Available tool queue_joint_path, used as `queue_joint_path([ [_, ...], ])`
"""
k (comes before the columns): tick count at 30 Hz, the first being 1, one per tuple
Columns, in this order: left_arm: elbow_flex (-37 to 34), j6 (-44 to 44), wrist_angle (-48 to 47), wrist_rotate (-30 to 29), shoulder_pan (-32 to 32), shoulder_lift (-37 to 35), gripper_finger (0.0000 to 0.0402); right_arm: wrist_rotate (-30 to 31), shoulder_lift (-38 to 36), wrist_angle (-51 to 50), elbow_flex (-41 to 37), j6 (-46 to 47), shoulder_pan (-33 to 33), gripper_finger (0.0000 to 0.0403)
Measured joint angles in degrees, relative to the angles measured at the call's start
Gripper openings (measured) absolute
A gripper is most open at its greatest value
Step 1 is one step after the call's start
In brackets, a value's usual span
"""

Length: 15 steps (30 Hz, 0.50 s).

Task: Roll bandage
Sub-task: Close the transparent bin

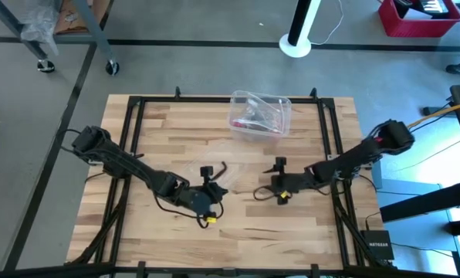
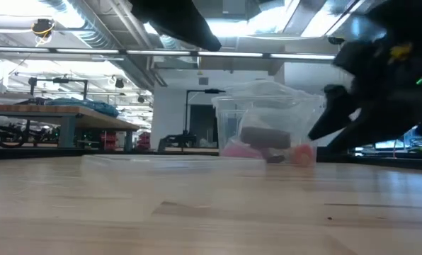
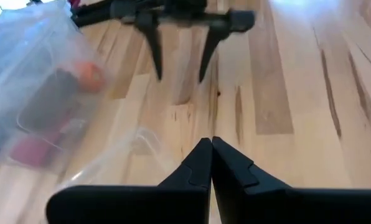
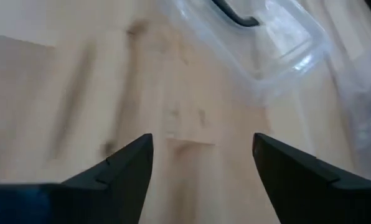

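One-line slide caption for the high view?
Left gripper shut, right gripper open, both at mid-table; clear box near the far edge; no bandage in sight.

Grey floor point(image 1: 214, 66), red bin point(image 1: 419, 19), workbenches point(image 2: 55, 117).

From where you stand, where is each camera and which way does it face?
High: overhead, looking down at a slant; both dark arms, clear plastic box with black handle.
Low: tabletop height, level across wooden table; arms enter above.
Left wrist: on left arm, past shut left tool toward open right tool.
Right wrist: past right tool's fingers at table.
Shared: all see the box.
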Motion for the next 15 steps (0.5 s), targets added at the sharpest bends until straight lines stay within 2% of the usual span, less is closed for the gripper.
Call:
queue_joint_path([
  [3, 0.02, -3.07, -0.68, 1.19, 0.89, -0.16, 0.0018, 0.02, -4.61, -4.18, 0.29, 3.51, 2.98, 0.0275],
  [7, 1.07, -7.90, -4.31, 1.71, 1.84, -0.38, 0.0080, 0.07, -9.15, -7.78, 1.51, 5.19, 4.20, 0.0275],
  [12, 1.77, -17.05, -16.41, 1.76, 4.79, -0.44, 0.0164, -0.28, -9.62, -0.63, 1.68, 1.44, 2.60, 0.0275],
  [15, 1.41, -22.28, -24.58, 1.40, 7.00, -0.32, 0.0192, -2.14, -7.44, 4.48, 1.77, -3.39, -0.40, 0.0275],
])
